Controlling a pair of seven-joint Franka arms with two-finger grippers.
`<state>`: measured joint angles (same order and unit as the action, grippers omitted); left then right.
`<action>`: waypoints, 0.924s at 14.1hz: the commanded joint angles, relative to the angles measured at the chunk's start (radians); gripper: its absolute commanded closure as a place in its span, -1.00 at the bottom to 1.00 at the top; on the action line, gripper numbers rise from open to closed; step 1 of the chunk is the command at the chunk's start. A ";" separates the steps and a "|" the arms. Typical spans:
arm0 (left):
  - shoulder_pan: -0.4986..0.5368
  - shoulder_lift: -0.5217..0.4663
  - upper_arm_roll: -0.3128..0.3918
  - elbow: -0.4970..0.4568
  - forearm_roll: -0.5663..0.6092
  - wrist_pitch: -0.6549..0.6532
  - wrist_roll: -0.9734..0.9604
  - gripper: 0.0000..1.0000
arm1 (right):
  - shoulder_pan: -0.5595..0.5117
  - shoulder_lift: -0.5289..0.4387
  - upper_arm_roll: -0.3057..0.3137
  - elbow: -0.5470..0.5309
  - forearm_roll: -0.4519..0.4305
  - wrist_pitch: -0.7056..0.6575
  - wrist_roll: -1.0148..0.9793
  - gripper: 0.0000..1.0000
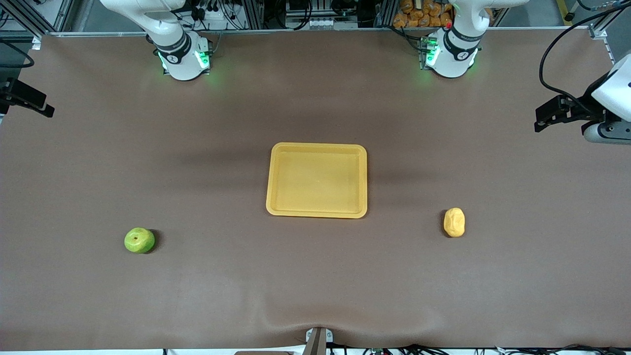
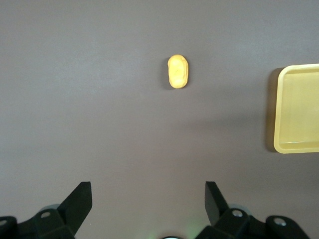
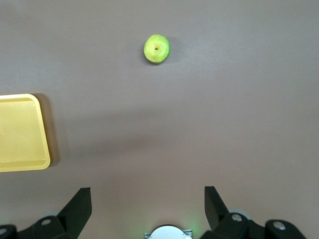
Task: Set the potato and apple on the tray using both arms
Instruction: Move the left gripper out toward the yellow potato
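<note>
The yellow-orange potato (image 1: 454, 222) lies on the brown table toward the left arm's end, and also shows in the left wrist view (image 2: 178, 71). The green apple (image 1: 139, 240) lies toward the right arm's end, stem dimple up, and also shows in the right wrist view (image 3: 156, 49). The yellow tray (image 1: 317, 213) sits empty mid-table between them. My left gripper (image 2: 148, 186) hangs open and empty high over the table near its base. My right gripper (image 3: 148, 191) does the same. Both hands show in the front view.
The tray's edge shows in the left wrist view (image 2: 279, 114) and the right wrist view (image 3: 45, 134). My black and white left arm juts in at its end of the table, and my black right gripper at the other end (image 1: 24, 98).
</note>
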<state>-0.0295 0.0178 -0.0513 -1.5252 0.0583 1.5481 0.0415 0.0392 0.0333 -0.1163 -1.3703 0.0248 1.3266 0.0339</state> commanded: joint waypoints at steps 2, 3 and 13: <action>0.007 -0.004 -0.004 0.005 -0.011 -0.011 0.024 -1.00 | -0.007 -0.015 0.004 -0.013 -0.008 0.009 0.001 -1.00; 0.003 -0.003 -0.004 0.007 -0.011 -0.011 0.020 -1.00 | -0.007 -0.015 0.004 -0.013 -0.008 0.009 0.001 -1.00; -0.009 0.086 -0.004 0.011 -0.011 0.027 0.006 -1.00 | -0.009 -0.013 0.004 -0.013 -0.008 0.009 0.000 -1.00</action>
<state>-0.0379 0.0808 -0.0537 -1.5254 0.0583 1.5576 0.0455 0.0387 0.0333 -0.1171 -1.3706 0.0248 1.3275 0.0339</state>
